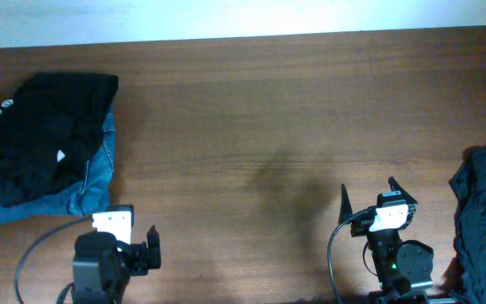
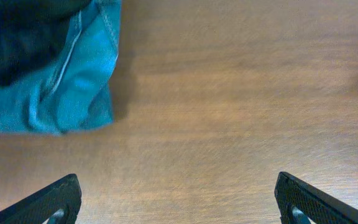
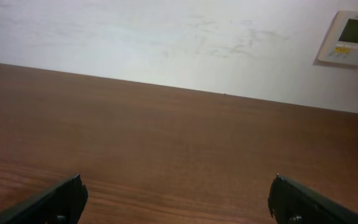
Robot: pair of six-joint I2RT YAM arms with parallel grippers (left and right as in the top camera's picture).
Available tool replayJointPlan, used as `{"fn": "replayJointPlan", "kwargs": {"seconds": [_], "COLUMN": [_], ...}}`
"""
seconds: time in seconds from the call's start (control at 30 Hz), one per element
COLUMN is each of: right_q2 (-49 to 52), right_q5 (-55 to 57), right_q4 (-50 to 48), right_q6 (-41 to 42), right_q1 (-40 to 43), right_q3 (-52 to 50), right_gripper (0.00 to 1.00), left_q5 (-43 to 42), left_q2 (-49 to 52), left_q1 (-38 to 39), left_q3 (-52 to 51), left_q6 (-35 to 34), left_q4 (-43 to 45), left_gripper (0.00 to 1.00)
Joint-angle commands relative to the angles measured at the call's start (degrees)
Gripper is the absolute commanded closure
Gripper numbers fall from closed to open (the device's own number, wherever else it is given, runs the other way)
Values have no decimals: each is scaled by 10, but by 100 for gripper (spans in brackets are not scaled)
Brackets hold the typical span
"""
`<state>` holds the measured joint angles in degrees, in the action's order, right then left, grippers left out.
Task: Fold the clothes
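Observation:
A folded stack of clothes lies at the table's far left: a black garment with white lettering on top of blue jeans. A crumpled dark garment lies at the right edge. My left gripper stands open near the front edge, just below the stack, with nothing between its fingers. In the left wrist view the left gripper faces bare wood, with the jeans' corner and the black garment at upper left. My right gripper is open and empty, left of the crumpled garment. In the right wrist view the right gripper is also over bare wood.
The wooden table runs to a white wall at the back. A white control panel hangs on that wall at the right. Cables trail from both arms at the front edge.

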<state>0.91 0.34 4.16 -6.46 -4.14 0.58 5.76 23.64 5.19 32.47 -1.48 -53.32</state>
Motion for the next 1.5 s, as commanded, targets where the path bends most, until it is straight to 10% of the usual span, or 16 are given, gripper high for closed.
{"fn": "replayJointPlan", "kwargs": {"seconds": [0.0,0.17,0.7,1.47], "right_q2": [-2,-2,-2,-2], "right_q5": [-1,-1,-1,-1], "right_q4": [4,4,4,4], "right_q6": [-2,-2,-2,-2], "right_q1": [-4,-4,-4,-4], "right_q3": [-3,-3,-3,-3], "right_gripper": [1,1,1,1], "left_q5": [37,48,81,42], "left_q2": [-65,-122,-194,-234], "left_q1": [0,0,0,-38], "left_q3": [-50,-89,-322,-319], "left_q6": [-7,-7,93,93], "left_q4": [8,44,549,494], "left_gripper": [1,1,1,1]}}
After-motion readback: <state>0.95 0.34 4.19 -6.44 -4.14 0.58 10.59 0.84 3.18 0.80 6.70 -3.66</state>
